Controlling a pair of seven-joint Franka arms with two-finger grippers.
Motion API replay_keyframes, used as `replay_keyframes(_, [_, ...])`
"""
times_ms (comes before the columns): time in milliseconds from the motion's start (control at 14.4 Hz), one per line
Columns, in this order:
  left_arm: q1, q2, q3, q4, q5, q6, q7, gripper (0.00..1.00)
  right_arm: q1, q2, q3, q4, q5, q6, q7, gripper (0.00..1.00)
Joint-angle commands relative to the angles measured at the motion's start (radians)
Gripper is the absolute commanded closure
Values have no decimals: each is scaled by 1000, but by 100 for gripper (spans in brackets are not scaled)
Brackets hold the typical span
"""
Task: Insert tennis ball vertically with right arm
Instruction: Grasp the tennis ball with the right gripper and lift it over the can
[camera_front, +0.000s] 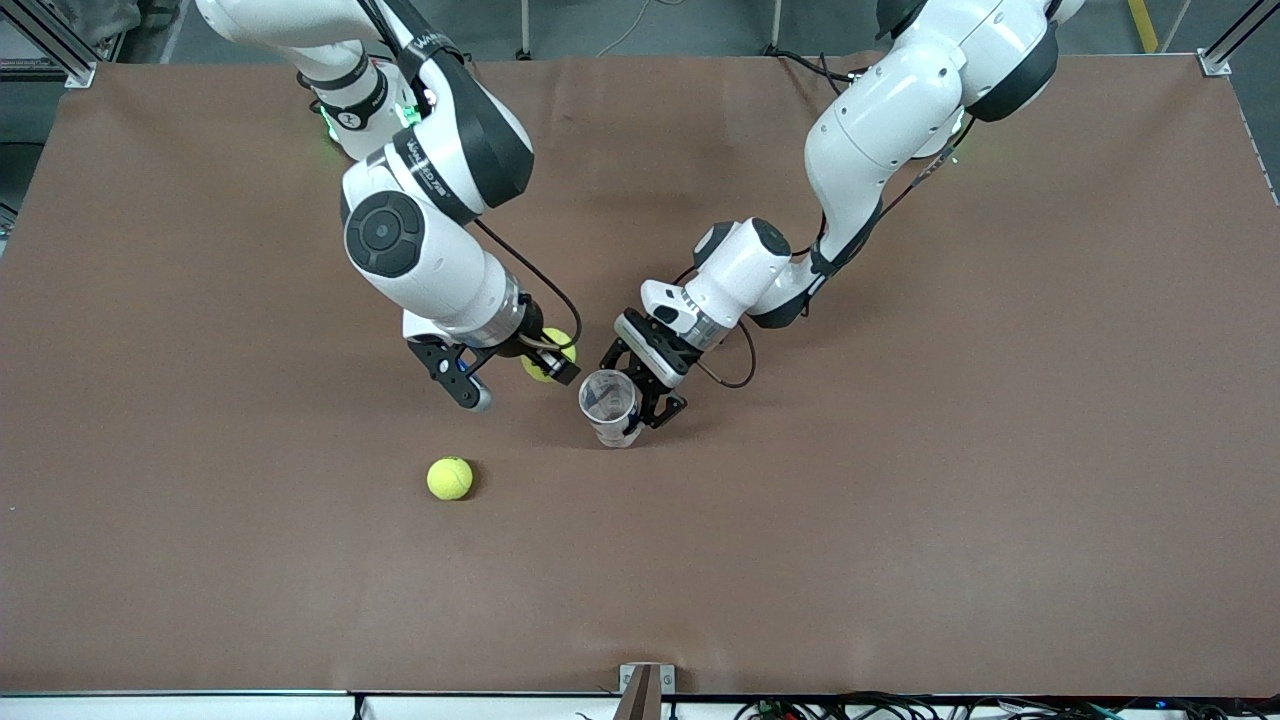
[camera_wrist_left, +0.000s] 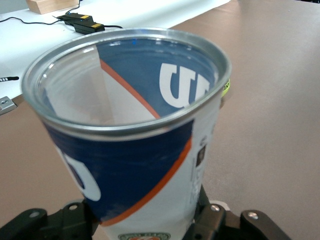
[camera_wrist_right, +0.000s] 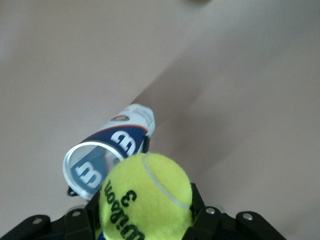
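Front view: right gripper (camera_front: 552, 368) is clamping a tennis ball (camera_front: 545, 362) just beside the open can (camera_front: 608, 405), which the left gripper (camera_front: 645, 400) is gripping above the table (camera_front: 900, 500). Spare ball (camera_front: 450, 478) is lying nearer the camera.

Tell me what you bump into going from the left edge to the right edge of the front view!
Loose tennis ball on the table → right gripper holding a tennis ball → tennis ball can → left gripper holding that can.

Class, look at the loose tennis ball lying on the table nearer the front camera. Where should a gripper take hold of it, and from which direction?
Grip the loose tennis ball across its widest middle, coming straight down from above. It is round, so any pair of opposite sides serves, and it lies alone on the table with nothing beside it to block the jaws.
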Motion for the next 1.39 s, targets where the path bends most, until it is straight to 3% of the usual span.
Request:
replay_keyframes(0, [5, -4, -2, -16, -4, 5, 1, 28, 23, 87, -3, 118, 32, -26, 99, 100])
replay_keyframes(348, [5, -3, -2, -16, -4, 5, 1, 28, 44, 195, -3, 240, 31, -15, 166, 100])
replay_keyframes(765, [2, -1, -2, -16, -4, 5, -1, 28, 46, 240, -5, 257, 29, 19, 166, 97])
replay_keyframes(904, [3, 0, -2, -16, -4, 5, 1, 28, 44, 249, -5, 260, 28, 31, 166, 72])
replay_keyframes(974, [2, 0, -2, -16, -4, 5, 1, 28, 46, 255, -6, 263, 28, 33, 166, 55])
replay_keyframes(1043, [2, 0, -2, -16, -4, 5, -1, 28, 47, 262, -6, 266, 28, 34, 169, 19])
replay_keyframes(1113, [0, 0, 0, -16, -4, 5, -4, 28, 49, 265, -8, 266, 26, 34, 174, 0])
replay_keyframes(1322, [-1, 3, -2, -16, -5, 5, -4, 28, 46, 265, -8, 286, 26, 31, 174, 0])
